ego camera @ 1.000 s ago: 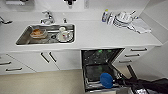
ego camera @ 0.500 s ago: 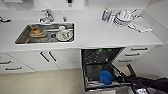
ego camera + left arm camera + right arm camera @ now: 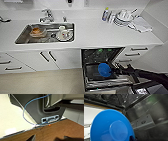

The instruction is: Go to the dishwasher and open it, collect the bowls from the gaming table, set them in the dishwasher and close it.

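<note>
The dishwasher [image 3: 102,53] stands open under the white counter, its door [image 3: 107,82] folded down and the dark interior with wire racks [image 3: 121,99] in sight. My right gripper [image 3: 115,70] reaches in from the right and is shut on the rim of a blue bowl [image 3: 104,70], which is tilted on edge over the open door. The same blue bowl [image 3: 111,127] looms large in the right wrist view, underside toward the camera. Green patches [image 3: 100,50] show deep in the upper rack; what they are I cannot tell. My left gripper [image 3: 51,138] hangs open over a brown wood surface.
A steel sink [image 3: 46,32] with dishes lies to the left in the counter. Stacked plates and a bottle [image 3: 106,13] stand at the back right. White cabinet doors [image 3: 50,58] and drawers [image 3: 138,51] flank the dishwasher. A blue cable [image 3: 25,110] loops past the robot's base.
The right arm has carried the blue bowl a little further in over the open dishwasher door. The view itself has hardly shifted.
</note>
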You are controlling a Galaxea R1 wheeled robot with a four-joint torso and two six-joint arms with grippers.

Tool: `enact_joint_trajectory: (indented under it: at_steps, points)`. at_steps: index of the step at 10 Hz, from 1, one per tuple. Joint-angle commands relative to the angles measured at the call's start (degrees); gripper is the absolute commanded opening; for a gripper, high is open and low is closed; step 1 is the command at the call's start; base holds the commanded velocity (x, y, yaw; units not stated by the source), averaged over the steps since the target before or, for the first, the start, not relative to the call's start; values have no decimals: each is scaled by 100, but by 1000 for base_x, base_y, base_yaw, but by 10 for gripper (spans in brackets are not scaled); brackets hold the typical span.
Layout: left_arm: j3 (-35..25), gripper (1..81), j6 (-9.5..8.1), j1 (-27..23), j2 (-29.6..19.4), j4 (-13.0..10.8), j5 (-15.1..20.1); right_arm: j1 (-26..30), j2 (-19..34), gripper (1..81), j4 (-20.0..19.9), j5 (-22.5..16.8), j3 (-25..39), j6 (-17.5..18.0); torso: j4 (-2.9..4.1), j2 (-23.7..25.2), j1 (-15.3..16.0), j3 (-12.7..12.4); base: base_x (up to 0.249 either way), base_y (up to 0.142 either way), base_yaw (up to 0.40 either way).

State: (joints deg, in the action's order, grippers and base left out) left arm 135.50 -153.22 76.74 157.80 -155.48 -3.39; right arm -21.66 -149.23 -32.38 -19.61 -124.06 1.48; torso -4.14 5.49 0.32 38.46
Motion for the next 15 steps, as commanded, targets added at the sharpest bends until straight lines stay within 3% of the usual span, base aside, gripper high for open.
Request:
enact_joint_trajectory:
  at_steps: [1, 4, 6, 9, 11, 14, 15]
  points:
    - [-50, 811, -6, 109, -72, -88, 163, 1035, 119, 811, -295, -490, -55, 99, 0, 0, 0, 0, 0, 0, 0]
    - [-50, 811, -6, 110, -81, -97, 163, 913, 364, 811, -348, -911, 50, 90, 0, 0, 0, 0, 0, 0, 0]
    - [46, 811, 3, 109, -72, -97, 163, 615, 845, 811, -348, -1211, 311, 56, 0, 0, 0, 0, 0, 0, 0]
    - [170, 811, 3, 109, 6, -105, 251, -53, 1857, 811, -243, -1211, 1121, 28, 0, 0, 0, 0, 0, 0, 0]
    - [170, 811, 3, 100, 16, -105, 269, -633, 2377, 811, -251, -1203, 1316, 2, 0, 0, 0, 0, 0, 0, 0]
    - [170, 811, 3, 92, 24, -105, 348, -1783, 2536, 811, -260, -985, 1158, -444, 0, 0, 0, 0, 0, 0, 0]
    - [170, 811, 3, 92, 24, -105, 348, -2171, 2448, 811, -269, -835, 1062, -586, 0, 573, 369, 0, 0, 0, 0]
